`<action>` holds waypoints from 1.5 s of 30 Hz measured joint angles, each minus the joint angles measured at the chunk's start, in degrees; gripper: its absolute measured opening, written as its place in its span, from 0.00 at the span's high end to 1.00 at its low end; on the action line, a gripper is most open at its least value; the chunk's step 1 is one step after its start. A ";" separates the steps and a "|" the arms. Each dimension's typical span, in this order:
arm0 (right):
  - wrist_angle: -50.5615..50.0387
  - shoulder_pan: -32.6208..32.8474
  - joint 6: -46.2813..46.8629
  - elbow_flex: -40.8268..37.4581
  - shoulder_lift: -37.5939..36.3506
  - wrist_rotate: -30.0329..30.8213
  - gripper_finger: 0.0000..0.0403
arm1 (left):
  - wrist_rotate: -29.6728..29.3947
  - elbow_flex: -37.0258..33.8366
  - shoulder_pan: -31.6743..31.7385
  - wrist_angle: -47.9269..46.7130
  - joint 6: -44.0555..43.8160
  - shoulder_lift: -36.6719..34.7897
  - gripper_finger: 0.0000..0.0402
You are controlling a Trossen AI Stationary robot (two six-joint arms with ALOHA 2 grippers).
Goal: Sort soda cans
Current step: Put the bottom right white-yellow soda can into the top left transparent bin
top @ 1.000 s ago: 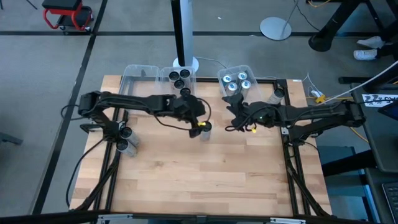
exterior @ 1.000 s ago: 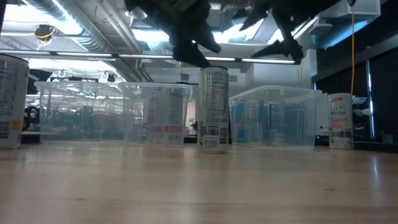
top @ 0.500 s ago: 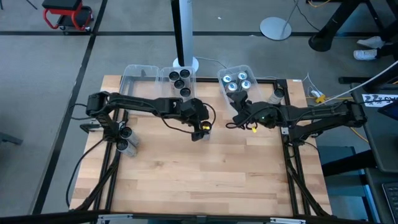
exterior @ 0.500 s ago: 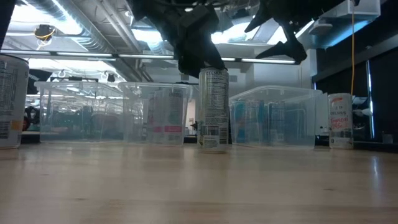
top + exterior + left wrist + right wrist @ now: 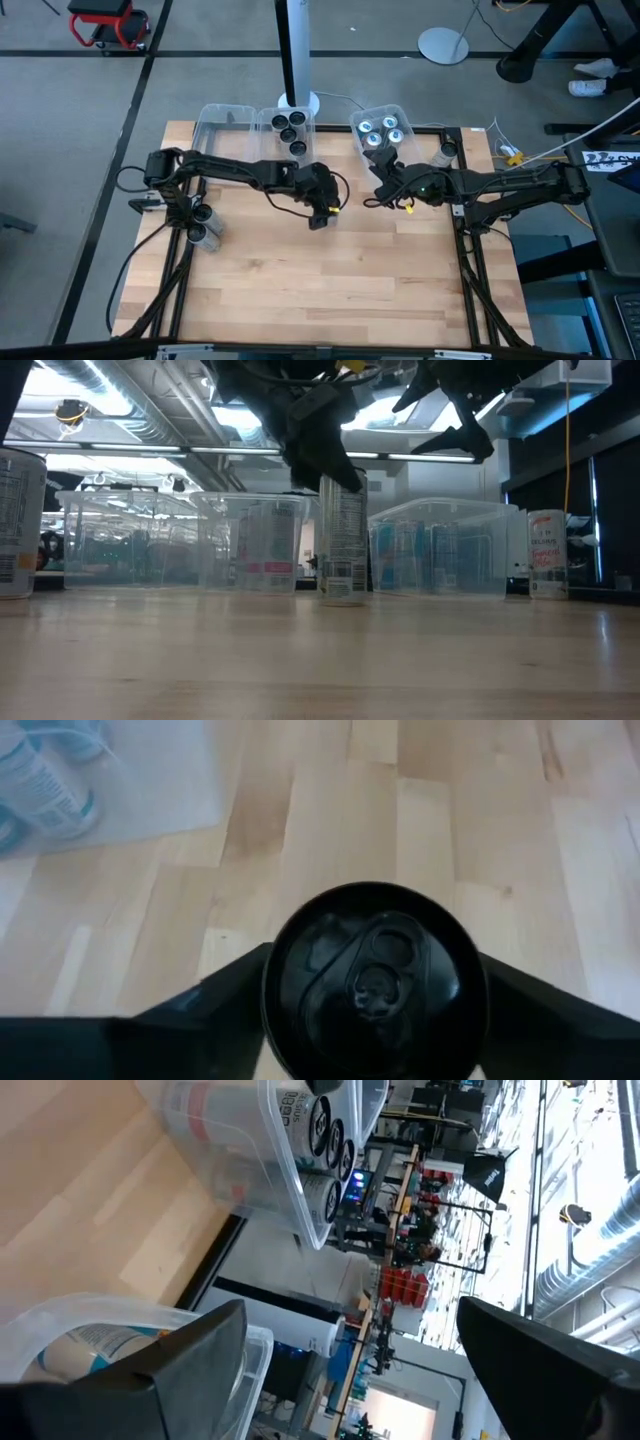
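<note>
Can: my left tool point(image 5: 372, 1020) straddles the black can point(image 5: 375, 982) on the counter point(image 5: 420, 820), fingers not yet pinching.
Handling: probably light, smooth, dentable; take mid-body.
Right tool point(image 5: 380, 188): spread, empty.

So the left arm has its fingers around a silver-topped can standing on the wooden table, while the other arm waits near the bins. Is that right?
Not quite: the can has a black top, not a silver one, as the left wrist view shows. The rest holds: it stands on the wooden table between the left gripper's fingers, and the right gripper waits open near the bins.
</note>
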 joint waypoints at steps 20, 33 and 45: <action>0.19 0.00 -0.05 0.09 0.42 -2.98 0.11 | -10.16 10.14 0.66 -16.12 1.58 -16.21 0.38; 0.24 0.00 -0.24 0.09 0.44 -2.99 0.11 | -41.31 11.86 12.60 -24.97 2.25 -27.83 0.38; -0.13 0.00 -0.37 0.09 0.44 -2.99 0.11 | -36.39 7.28 32.95 -29.67 -4.49 -27.54 0.38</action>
